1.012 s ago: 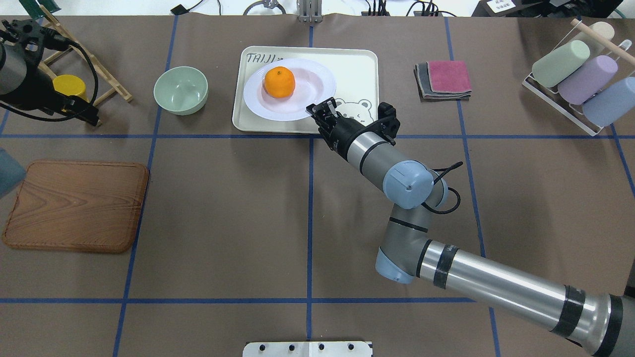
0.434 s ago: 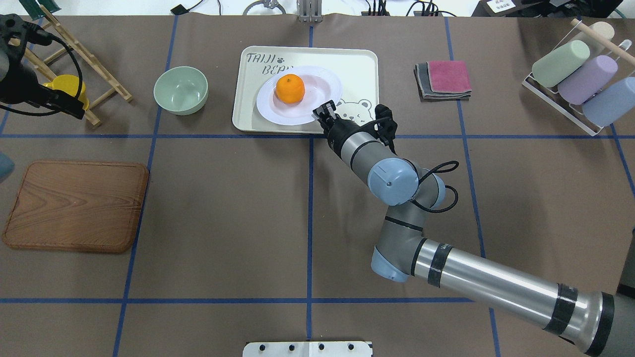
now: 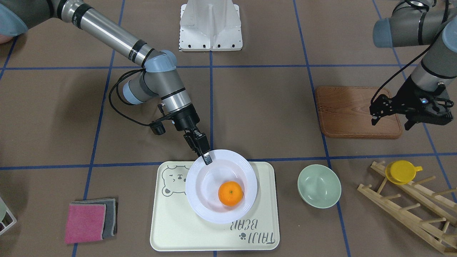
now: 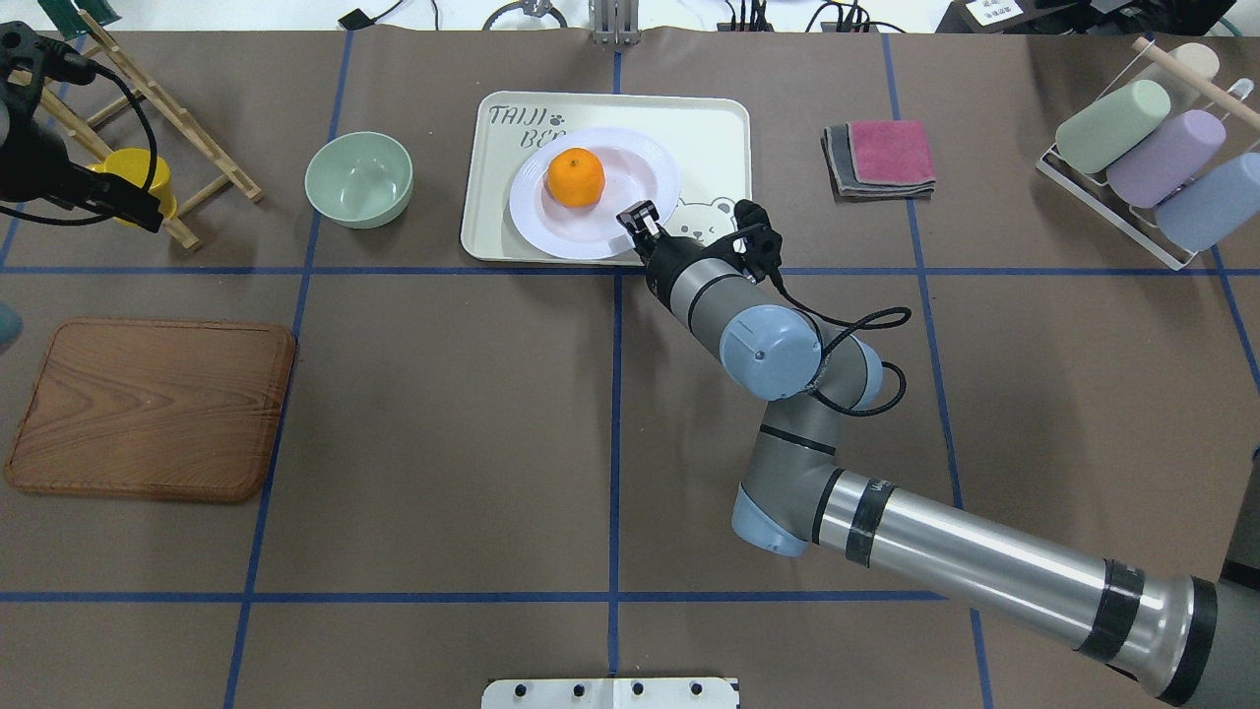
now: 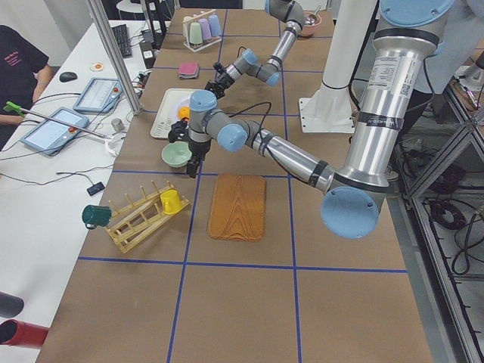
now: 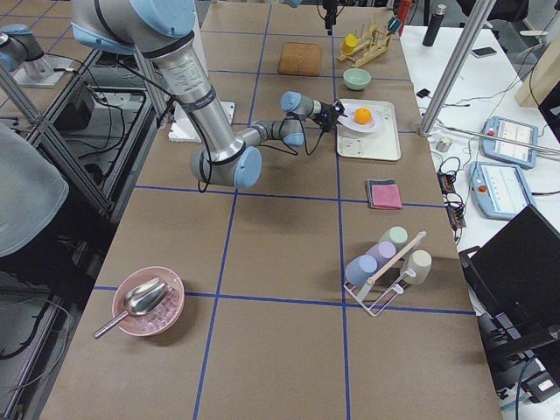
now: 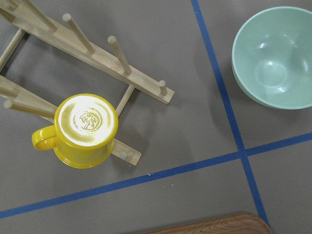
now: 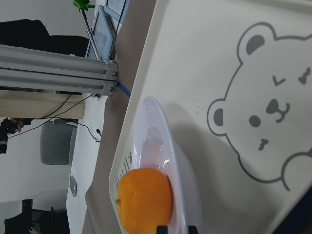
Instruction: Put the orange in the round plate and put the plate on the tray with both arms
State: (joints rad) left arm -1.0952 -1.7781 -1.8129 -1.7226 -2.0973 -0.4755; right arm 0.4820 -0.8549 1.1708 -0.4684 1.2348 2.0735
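Note:
The orange [image 3: 231,193] [image 4: 576,177] [image 8: 144,199] lies in the sunken centre of the white round plate [image 3: 214,211] [image 4: 645,167] [image 8: 156,122]. The plate sits over the cream tray [image 3: 178,228] [image 4: 709,128] [image 8: 204,48], beside its bear face. My right gripper [image 3: 207,159] [image 4: 642,214] [image 8: 176,229] is opening on the plate's rim at the edge nearest the robot; that side looks slightly raised. My left gripper [image 3: 391,120] [image 4: 143,209] hangs open and holds nothing, far off to the left over the edge of the wooden board, near the cup rack.
A pale-green bowl [image 3: 319,186] [image 4: 358,179] [image 7: 275,56] stands left of the tray. A yellow cup [image 3: 401,171] [image 7: 85,129] hangs on a wooden rack [image 7: 122,68]. A brown wooden board [image 4: 148,409], folded cloths [image 4: 881,158] and a rack of pastel cups [image 4: 1142,158] lie around.
The plate with the orange has shifted a little to the right and toward the robot on the tray, with my right gripper on its rim. My left arm has drawn back toward the far-left edge.

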